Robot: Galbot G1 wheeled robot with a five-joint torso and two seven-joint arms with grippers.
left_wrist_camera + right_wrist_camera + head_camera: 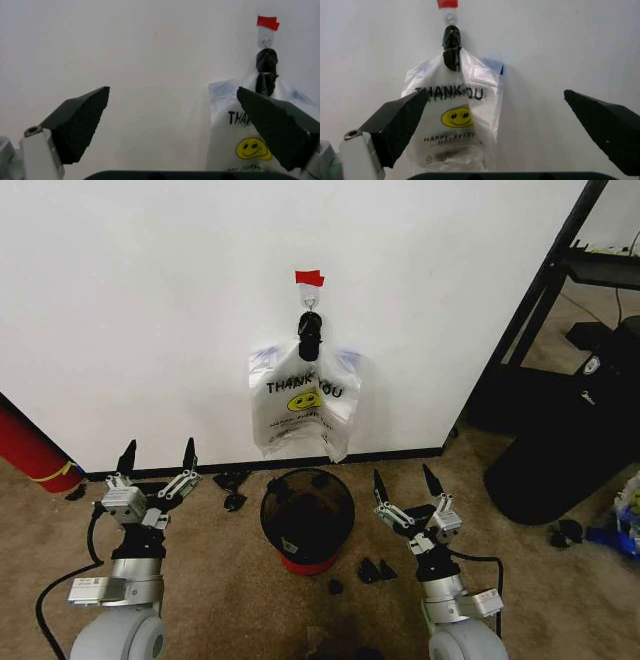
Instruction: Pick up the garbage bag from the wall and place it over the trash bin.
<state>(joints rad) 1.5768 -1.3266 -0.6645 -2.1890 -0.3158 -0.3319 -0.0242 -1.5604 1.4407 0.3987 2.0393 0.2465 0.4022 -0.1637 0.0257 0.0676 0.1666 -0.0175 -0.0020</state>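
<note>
On the white wall (150, 300), a metal hook (311, 302) sits under red tape (309, 278). From it a black tie holds the garbage bag (343, 395) (487, 93), thin translucent plastic with a small blue patch. It is a white THANK YOU smiley bag (285, 405) (435, 112) (230, 127). Below it on the carpet stands the trash bin (307, 515), black wire mesh with a red base. My left gripper (158, 450) is open, low and left of the bin. My right gripper (402, 477) is open at the bin's right. Both point at the wall, apart from the bag.
A large glossy black bin (570, 450) stands at the right, beside a black rack leg (530, 300). A red object (30, 450) leans at the far left by the black baseboard. Small black scraps (230, 480) (375, 570) lie on the carpet around the mesh bin.
</note>
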